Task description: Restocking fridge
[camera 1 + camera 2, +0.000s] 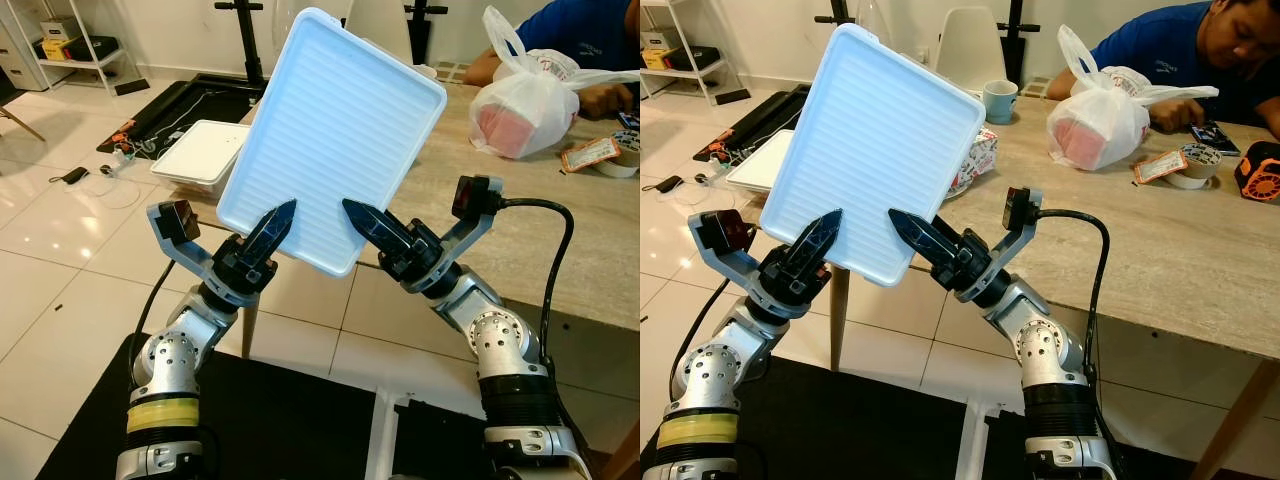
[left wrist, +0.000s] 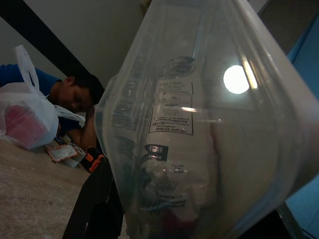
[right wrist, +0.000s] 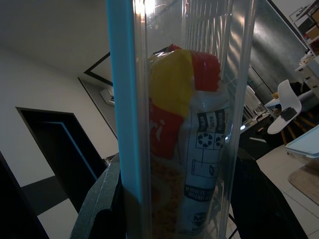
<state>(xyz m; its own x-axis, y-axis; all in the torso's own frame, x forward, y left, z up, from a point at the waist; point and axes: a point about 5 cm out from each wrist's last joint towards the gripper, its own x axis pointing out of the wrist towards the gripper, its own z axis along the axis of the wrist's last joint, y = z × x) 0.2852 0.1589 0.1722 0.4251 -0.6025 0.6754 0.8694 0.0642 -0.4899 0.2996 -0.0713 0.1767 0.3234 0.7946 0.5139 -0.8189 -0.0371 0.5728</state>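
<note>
Head stereo pair looking down at raised container (image 1: 335, 135), table (image 1: 1160, 240), wrist cameras pressed close against container's clear sides

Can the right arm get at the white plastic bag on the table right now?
Probably not. The right gripper and the left gripper both carry the lidded clear container, held tilted between them. The white plastic bag sits further along the table, beside a person.

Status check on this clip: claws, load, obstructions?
Left claw and right claw hold the lidded container between them, tilted up. Packets inside. Table ahead; person seated there.
</note>
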